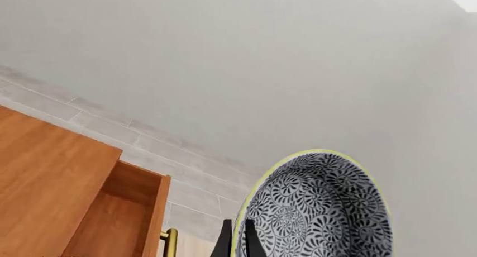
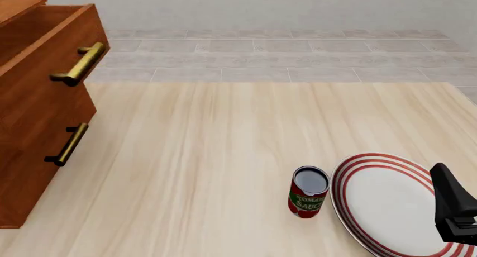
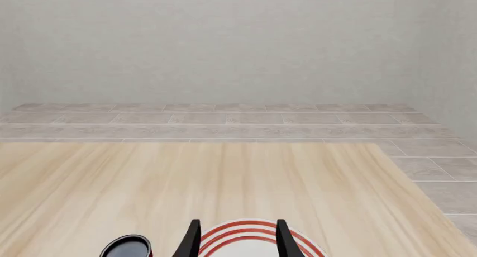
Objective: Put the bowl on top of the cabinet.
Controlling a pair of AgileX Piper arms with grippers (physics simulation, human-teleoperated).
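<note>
While the cabinet [image 2: 41, 109] stands at the surface's [image 2: 223, 156] left edge with its top drawer [image 2: 63, 39] pulled out, the left claw [image 1: 235, 240] pinches the bowl [image 1: 316, 209] by its rim, tilted on edge, up in the air just beside that drawer; the front view does not show the bowl. Brass handles [image 2: 78, 64] line the cabinet front. Near the surface's near edge a tomato sauce can [image 2: 308, 191] stands upright, just beside a red-ringed plate [image 2: 387, 204] at the near right corner. Above that plate hangs the right claw [image 3: 237, 240], fingers spread and holding nothing.
</note>
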